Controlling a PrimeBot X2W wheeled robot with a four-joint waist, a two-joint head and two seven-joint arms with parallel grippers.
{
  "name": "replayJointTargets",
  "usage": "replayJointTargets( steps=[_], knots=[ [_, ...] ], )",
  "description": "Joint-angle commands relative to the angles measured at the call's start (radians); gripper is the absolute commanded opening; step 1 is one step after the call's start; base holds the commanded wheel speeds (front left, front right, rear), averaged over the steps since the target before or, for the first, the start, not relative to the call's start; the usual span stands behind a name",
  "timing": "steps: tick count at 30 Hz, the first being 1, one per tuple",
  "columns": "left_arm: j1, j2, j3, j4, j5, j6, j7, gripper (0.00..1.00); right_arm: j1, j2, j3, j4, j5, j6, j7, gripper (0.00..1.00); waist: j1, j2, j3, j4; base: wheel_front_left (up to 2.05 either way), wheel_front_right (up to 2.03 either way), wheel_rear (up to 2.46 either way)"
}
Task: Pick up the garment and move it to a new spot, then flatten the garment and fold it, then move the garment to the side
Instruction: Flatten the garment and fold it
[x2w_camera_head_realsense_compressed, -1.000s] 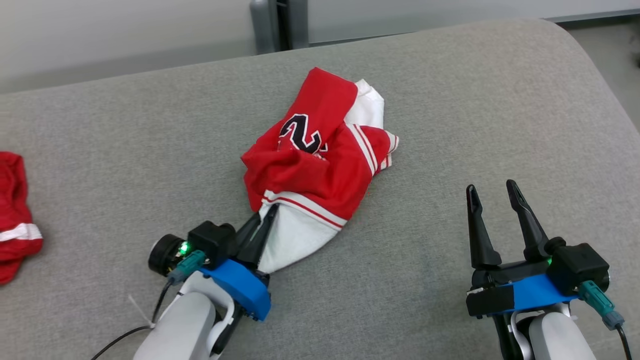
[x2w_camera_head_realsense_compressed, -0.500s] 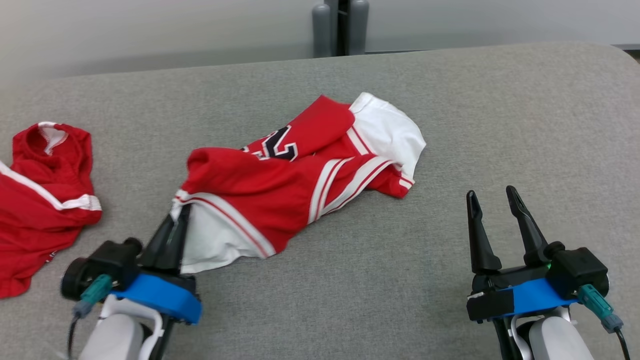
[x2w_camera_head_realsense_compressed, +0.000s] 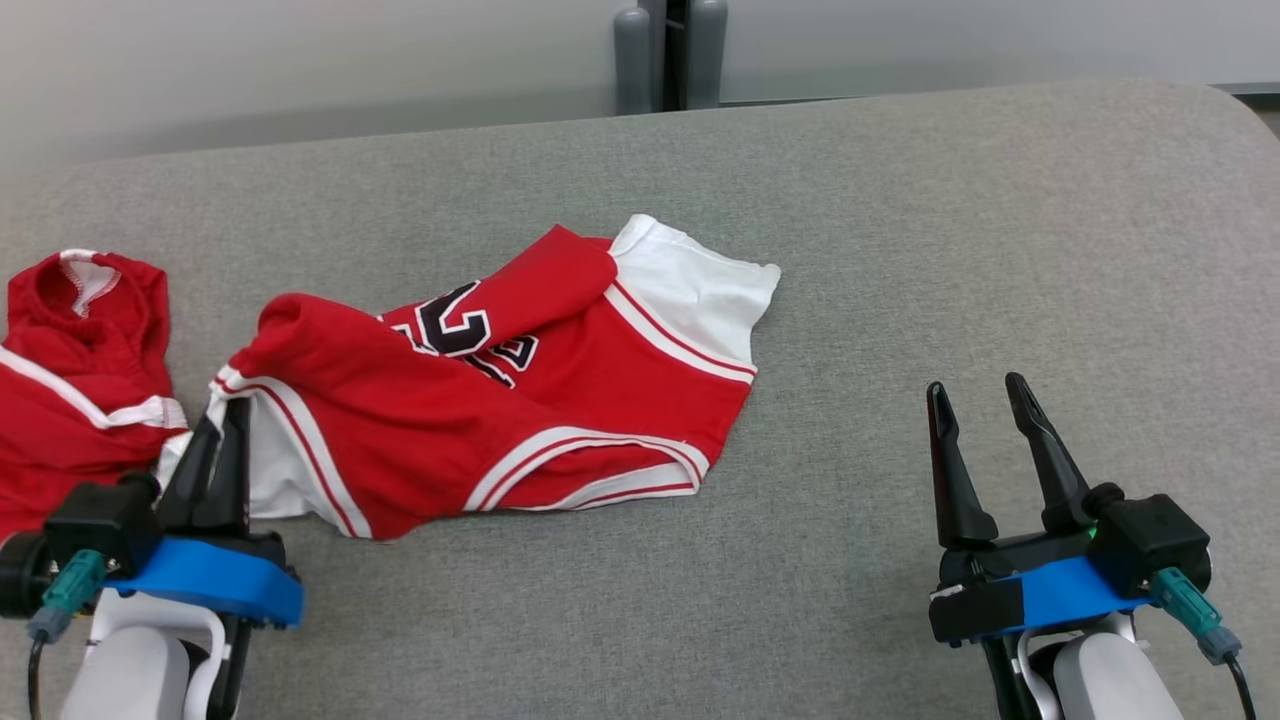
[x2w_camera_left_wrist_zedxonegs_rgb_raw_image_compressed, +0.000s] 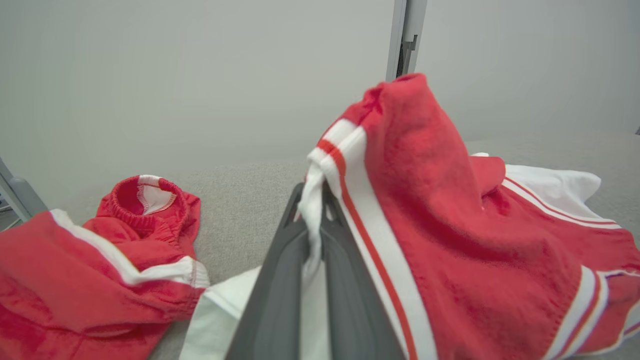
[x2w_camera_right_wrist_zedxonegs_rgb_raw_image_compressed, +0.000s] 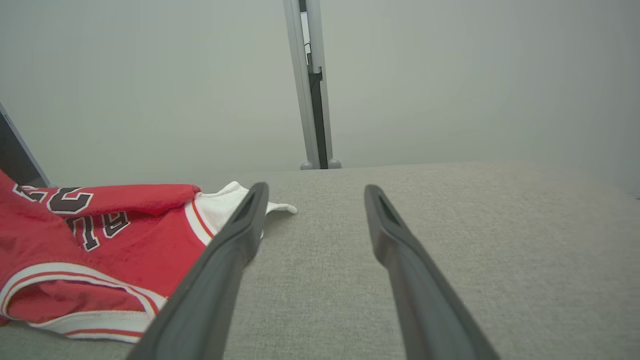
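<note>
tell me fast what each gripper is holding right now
Left gripper: shut on the white edge of the garment.
Right gripper: open, holding nothing.

garment (x2w_camera_head_realsense_compressed: 520, 400) on cushion (x2w_camera_head_realsense_compressed: 900, 250), mid-left, spread L-R | 2nd garment (x2w_camera_head_realsense_compressed: 80, 390) far L, just beside 1st | L gripper (x2w_camera_head_realsense_compressed: 222, 415) at garment's near-L corner, touching | R gripper (x2w_camera_head_realsense_compressed: 975, 385) near-R, well apart from garment | post (x2w_camera_head_realsense_compressed: 665, 50) behind cushion, ctr
</note>
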Motion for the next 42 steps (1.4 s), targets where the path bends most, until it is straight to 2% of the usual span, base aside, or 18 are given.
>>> replayJointTargets(
  steps=[1,6,9,12,15,20,23,29,36,42],
  knots=[
    [-0.02,0.003,0.021,-0.002,0.019,0.016,-0.003,1.0,-0.003,0.0,-0.006,0.001,0.006,0.0,-0.001,1.0,0.0,0.0,0.0,-0.012,0.0,0.0,0.0],
    [-0.025,-0.022,0.073,-0.105,0.073,0.059,-0.003,1.0,-0.003,0.0,-0.015,-0.001,0.004,0.0,-0.001,1.0,0.0,0.0,0.002,-0.02,0.0,0.0,0.0],
    [-0.019,-0.04,0.084,-0.164,0.096,0.064,-0.003,1.0,-0.005,0.0,-0.015,-0.002,0.004,0.0,-0.001,1.0,0.0,0.0,0.004,-0.022,0.0,0.0,0.0],
    [-0.023,-0.067,0.074,-0.24,0.131,0.048,-0.003,1.0,-0.01,0.0,-0.016,-0.004,0.002,0.0,-0.001,1.0,0.0,0.0,0.008,-0.024,0.0,0.0,0.0],
    [-0.044,-0.098,0.034,-0.259,0.154,0.017,-0.003,1.0,-0.012,0.0,-0.014,-0.004,0.0,0.0,-0.001,1.0,0.0,0.0,0.014,-0.026,0.0,0.0,0.0],
    [-0.106,-0.143,-0.069,-0.191,0.181,-0.034,-0.003,1.0,-0.024,0.0,-0.005,-0.006,-0.001,0.0,-0.001,1.0,0.0,0.0,0.031,-0.04,0.0,0.0,0.0],
    [-0.147,-0.166,-0.144,-0.101,0.182,-0.058,0.006,1.0,-0.028,0.0,-0.005,-0.007,0.002,0.0,-0.001,1.0,0.0,0.0,0.041,-0.054,0.0,0.0,0.0],
    [-0.22,-0.188,-0.29,0.068,0.127,-0.078,0.132,1.0,-0.036,0.0,-0.008,-0.008,0.012,0.0,-0.001,1.0,0.0,0.0,0.065,-0.088,0.0,0.0,0.0],
    [-0.271,-0.159,-0.463,0.168,0.022,-0.08,0.279,1.0,-0.041,0.0,-0.011,-0.009,0.02,0.0,-0.001,1.0,0.0,0.0,0.079,-0.119,0.0,0.0,0.0],
    [-0.282,-0.129,-0.559,0.202,-0.066,-0.079,0.409,1.0,-0.042,0.0,-0.015,-0.011,0.026,0.0,-0.001,1.0,0.0,0.0,0.082,-0.129,0.0,0.0,0.0]
  ],
)
